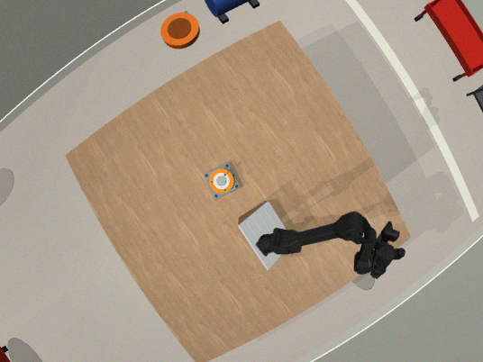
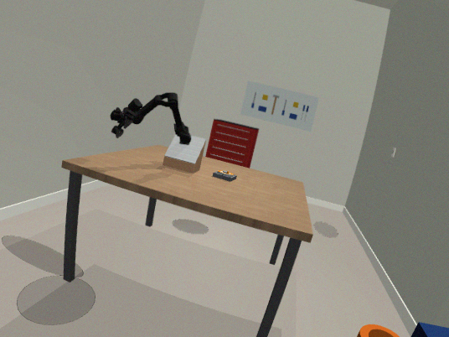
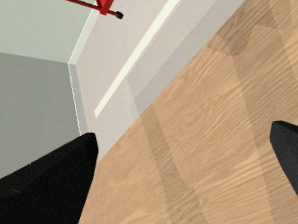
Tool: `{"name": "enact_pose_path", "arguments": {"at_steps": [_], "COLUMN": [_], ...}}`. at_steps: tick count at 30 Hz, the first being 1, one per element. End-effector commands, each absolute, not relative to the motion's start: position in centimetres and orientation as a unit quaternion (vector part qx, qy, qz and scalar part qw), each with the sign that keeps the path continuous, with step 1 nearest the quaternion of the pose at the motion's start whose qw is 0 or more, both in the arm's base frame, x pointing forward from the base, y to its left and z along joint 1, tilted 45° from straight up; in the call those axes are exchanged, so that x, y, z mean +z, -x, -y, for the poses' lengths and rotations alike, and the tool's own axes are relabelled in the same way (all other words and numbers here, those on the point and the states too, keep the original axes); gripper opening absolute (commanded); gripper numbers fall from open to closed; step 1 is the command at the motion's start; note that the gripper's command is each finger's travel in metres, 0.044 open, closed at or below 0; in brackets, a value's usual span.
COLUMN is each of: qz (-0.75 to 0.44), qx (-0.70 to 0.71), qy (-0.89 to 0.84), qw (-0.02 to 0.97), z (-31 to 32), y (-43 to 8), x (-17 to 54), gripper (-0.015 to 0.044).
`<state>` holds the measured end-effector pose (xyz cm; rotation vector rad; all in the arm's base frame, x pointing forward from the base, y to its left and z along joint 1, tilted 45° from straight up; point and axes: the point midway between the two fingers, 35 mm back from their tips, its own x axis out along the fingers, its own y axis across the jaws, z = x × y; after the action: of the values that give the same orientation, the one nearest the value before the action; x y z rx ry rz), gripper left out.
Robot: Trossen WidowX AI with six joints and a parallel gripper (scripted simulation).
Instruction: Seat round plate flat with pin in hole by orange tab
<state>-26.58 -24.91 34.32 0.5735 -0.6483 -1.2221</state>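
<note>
The round plate is orange with a pale inner ring and sits around the grey post. It is on the square grey base, which has dark holes at its corners. The plate looks slightly raised in the exterior view, but it is too small to tell its tilt. The orange tab, its hole and the pin cannot be made out. My gripper is open and empty, high up and far from the plate, on the other side of the arm's mount. The plate is out of the wrist view.
The arm stands on a sloped silver-topped block beside the base. The wooden table carries both. The gripper hangs near the table's edge. A red cabinet stands behind the table.
</note>
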Motion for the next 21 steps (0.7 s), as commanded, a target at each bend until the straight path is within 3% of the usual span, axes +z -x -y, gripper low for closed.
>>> {"name": "enact_pose_path", "arguments": {"at_steps": [1, 10, 15, 21], "qz": [0.295, 0.328, 0.334, 0.336], "qx": [-0.557, -0.495, -0.452, -0.408], "qy": [-0.256, -0.238, -0.253, -0.281], "qw": [0.733, 0.769, 0.788, 0.801], "z": [25.0, 33.3, 38.6, 42.0], "y": [26.6, 21.7, 15.9, 9.0], "x": [34.5, 37.0, 37.2, 37.2], "gripper": [0.0374, 0.0138, 0.0006, 0.0000]}}
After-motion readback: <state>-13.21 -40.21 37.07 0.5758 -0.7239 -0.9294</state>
